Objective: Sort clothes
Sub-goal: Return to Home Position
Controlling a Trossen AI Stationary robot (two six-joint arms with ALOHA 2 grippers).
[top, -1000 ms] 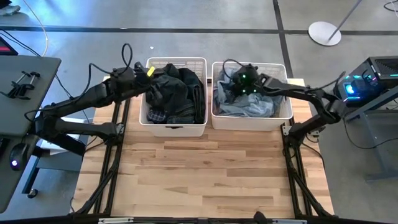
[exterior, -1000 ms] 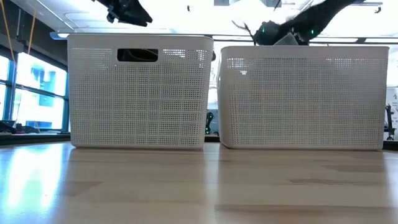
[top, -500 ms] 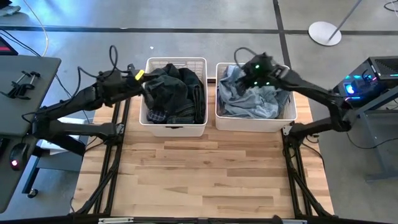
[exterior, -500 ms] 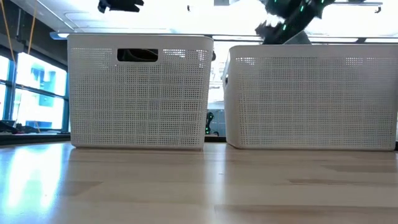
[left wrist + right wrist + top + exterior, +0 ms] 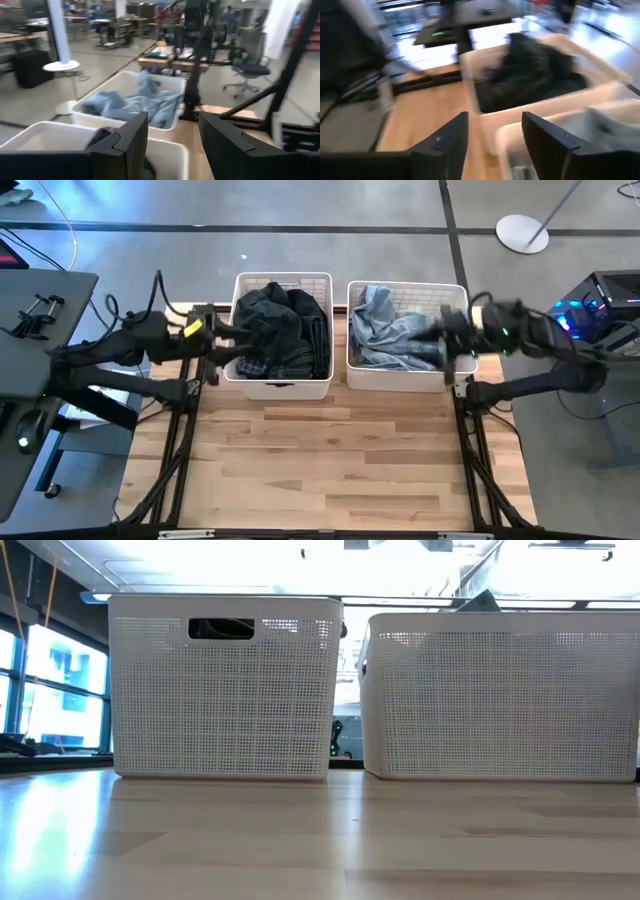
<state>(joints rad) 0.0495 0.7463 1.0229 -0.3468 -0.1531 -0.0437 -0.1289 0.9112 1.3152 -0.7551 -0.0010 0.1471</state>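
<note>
Dark clothes, black with some plaid, fill the left white basket. Pale blue denim clothes lie heaped in the right white basket. My left gripper hovers level at the left basket's left wall, open, with nothing between its fingers. My right gripper hovers over the right basket's right wall, also open and holding nothing. In the left wrist view the denim shows beyond the left basket.
Both baskets stand side by side at the far edge of the wooden table, whose near part is bare board. A grey desk stands left of the table, and equipment with blue lights stands to the right.
My right gripper has risen out of the right basket and drawn back toward the table's right edge, coming away from the denim, which lies in the basket. That basket has slid slightly to the right. My left gripper has risen slightly and moved toward the table's near side.
</note>
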